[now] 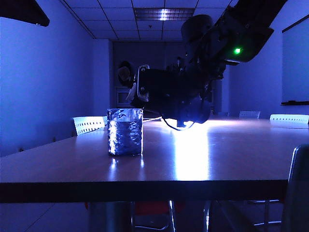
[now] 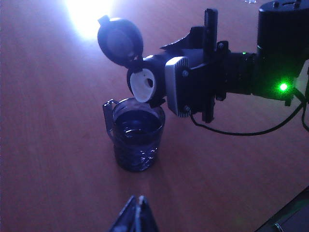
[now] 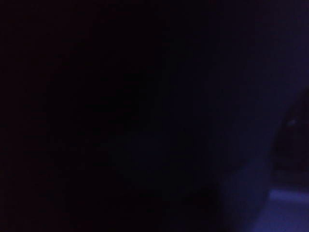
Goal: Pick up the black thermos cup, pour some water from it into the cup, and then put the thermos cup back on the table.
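Note:
The black thermos cup (image 2: 145, 86) lies tipped on its side above the cup (image 2: 137, 140), flip lid (image 2: 119, 41) swung open and pale spout just over the glass rim. My right gripper (image 2: 169, 72) holds the thermos body, which hides most of it. The exterior view shows the crinkly glass cup (image 1: 124, 131) standing on the table (image 1: 217, 154) with water in it, and the right gripper (image 1: 145, 92) holding the thermos above it. My left gripper (image 2: 137, 198) is shut and empty, short of the cup. The right wrist view is almost black.
A black cable (image 2: 241, 133) hangs from the right arm over the table (image 2: 58, 121). Pale chair backs (image 1: 88, 124) (image 1: 288, 118) stand at the far side, a dark chair (image 1: 297, 188) at the near right. Strong glare lies on the wood behind the arm.

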Available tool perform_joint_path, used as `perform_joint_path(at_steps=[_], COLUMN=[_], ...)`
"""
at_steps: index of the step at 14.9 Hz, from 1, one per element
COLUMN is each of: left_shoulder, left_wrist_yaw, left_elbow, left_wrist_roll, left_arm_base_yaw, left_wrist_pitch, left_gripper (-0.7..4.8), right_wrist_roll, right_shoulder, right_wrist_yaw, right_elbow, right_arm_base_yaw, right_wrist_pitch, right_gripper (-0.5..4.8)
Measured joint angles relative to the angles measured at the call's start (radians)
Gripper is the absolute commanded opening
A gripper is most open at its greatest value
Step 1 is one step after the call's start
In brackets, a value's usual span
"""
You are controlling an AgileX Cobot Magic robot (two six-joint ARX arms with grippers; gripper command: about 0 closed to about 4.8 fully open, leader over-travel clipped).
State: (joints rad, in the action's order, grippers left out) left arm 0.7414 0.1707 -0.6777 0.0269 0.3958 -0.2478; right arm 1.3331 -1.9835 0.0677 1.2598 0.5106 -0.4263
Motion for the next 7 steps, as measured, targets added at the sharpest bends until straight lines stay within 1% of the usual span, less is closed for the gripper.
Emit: perform_joint_path(at_steps=[2,7], left_shoulder=[0.000,0.000], left_wrist_yaw=[0.000,0.000], left_elbow=[0.000,0.000], left_wrist_roll=[0.000,0.000], left_arm_base_yaw=[0.000,0.000], left_wrist_pitch=[0.000,0.000], left_gripper=[-0.05,-0.05], right_wrist_roll=[0.061,0.103], right_shoulder=[0.000,0.000], right_wrist_yaw=[0.000,0.000], right_elbow=[0.001,0.001], right_arm_base_yaw=[0.000,0.000], right_wrist_pitch=[-0.014,-0.018], right_gripper=[1.71,1.76])
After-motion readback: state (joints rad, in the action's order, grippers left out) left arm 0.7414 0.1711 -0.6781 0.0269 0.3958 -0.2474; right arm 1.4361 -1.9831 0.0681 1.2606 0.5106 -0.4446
